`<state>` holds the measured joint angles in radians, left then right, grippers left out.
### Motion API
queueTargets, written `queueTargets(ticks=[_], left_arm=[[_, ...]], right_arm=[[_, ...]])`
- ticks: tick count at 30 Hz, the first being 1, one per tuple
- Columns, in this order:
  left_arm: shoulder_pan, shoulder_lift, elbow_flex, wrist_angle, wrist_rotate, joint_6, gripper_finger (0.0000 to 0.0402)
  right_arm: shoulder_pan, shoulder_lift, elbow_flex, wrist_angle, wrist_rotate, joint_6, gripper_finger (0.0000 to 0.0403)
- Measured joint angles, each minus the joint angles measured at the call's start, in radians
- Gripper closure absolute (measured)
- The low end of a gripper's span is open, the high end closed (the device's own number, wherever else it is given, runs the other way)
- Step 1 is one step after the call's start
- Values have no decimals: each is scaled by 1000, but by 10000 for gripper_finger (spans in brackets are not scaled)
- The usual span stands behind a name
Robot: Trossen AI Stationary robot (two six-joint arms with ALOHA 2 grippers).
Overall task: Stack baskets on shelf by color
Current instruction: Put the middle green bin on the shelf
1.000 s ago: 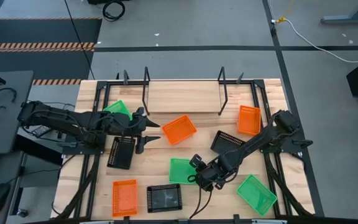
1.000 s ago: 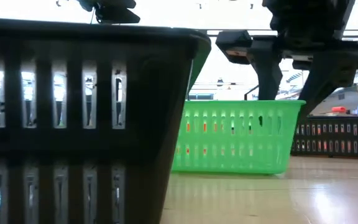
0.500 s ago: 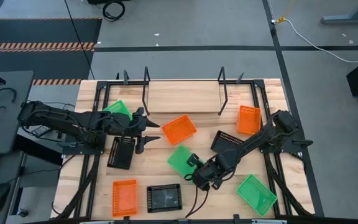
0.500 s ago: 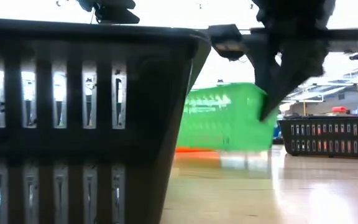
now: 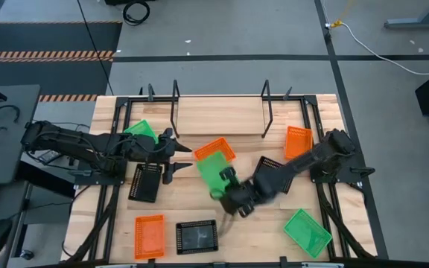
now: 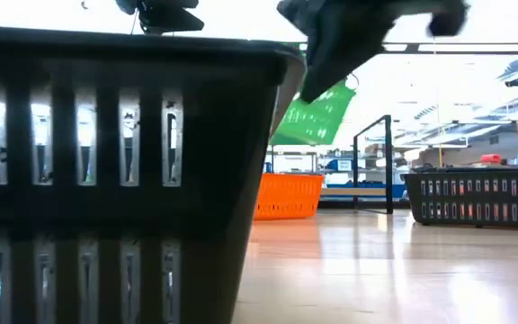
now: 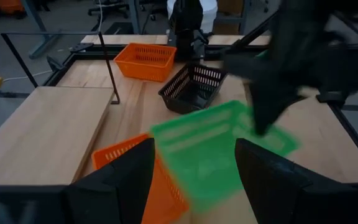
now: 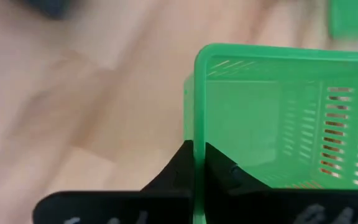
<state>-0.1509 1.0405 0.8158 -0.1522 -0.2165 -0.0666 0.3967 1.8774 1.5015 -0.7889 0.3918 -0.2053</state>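
Note:
My right gripper (image 5: 226,191) is shut on a green basket (image 5: 213,173), which hangs in the air over the near edge of an orange basket (image 5: 216,152) in the middle of the table. The low view shows the green basket (image 6: 317,112) high and tilted. My left gripper (image 5: 186,158) is open and waits level, left of both baskets; its wrist view shows the green basket (image 7: 219,155) just ahead of it. The shelf (image 5: 218,115), a pale board between black rods, stands at the far edge. My right gripper (image 8: 196,163) pinches one side wall of the green basket at its rim (image 8: 195,127), near a corner, with one finger inside and one outside. It comes from the table's right side. The basket is lifted clear of the table and tilted.
Other baskets lie about the table: green (image 5: 141,132) and black (image 5: 144,182) by the left arm, orange (image 5: 149,237) and black (image 5: 196,237) at the near edge, black (image 5: 274,173) under the right arm, orange (image 5: 298,143) and green (image 5: 307,232) at the right.
My right gripper has raised the green basket off the table and carried it toward the far edge and the left, up to the middle orange basket. The basket stood flat on the wood before and now hangs tilted in the air. My left arm has kept still.

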Motion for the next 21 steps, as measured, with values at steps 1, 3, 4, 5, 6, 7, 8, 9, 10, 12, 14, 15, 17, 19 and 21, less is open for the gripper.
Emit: queueTargets(ticks=[1,3,4,5,6,7,8,9,10,12,14,15,17,19,21], left_arm=[[-1,0,0,5,0,0,171],[-8,0,0,12,-18,0,171],[-15,0,0,11,-46,-1,171],[-21,-1,0,8,-81,-3,171],[-29,-6,0,-1,-122,-5,171],[-39,-13,0,-8,-160,-5,171],[-48,-22,0,-8,-192,-5,171],[-57,-33,0,-10,-217,-5,173],[-68,-46,0,-11,-234,-2,174],[-94,-74,0,-11,-248,5,179],[-119,-101,0,-9,-259,8,185],[-132,-112,0,-12,-263,9,188],[-153,-131,0,-12,-269,20,194],[-175,-141,0,-12,-273,37,200],[-191,-147,0,-14,-275,55,205]], right_arm=[[-24,0,2,-1,0,22,394],[-79,0,2,0,-2,53,394],[-108,0,2,0,-12,70,394],[-138,0,2,1,-23,85,394],[-168,0,2,5,-33,98,394],[-197,0,2,14,-43,105,394],[-224,0,2,27,-51,107,394],[-251,0,2,41,-54,105,394],[-275,0,2,58,-54,98,394],[-319,0,2,101,-55,67,394],[-360,0,2,141,-64,29,394],[-382,0,2,155,-65,23,394],[-428,0,3,168,-75,23,394],[-473,0,3,156,-81,22,394],[-513,0,3,138,-84,19,394]])
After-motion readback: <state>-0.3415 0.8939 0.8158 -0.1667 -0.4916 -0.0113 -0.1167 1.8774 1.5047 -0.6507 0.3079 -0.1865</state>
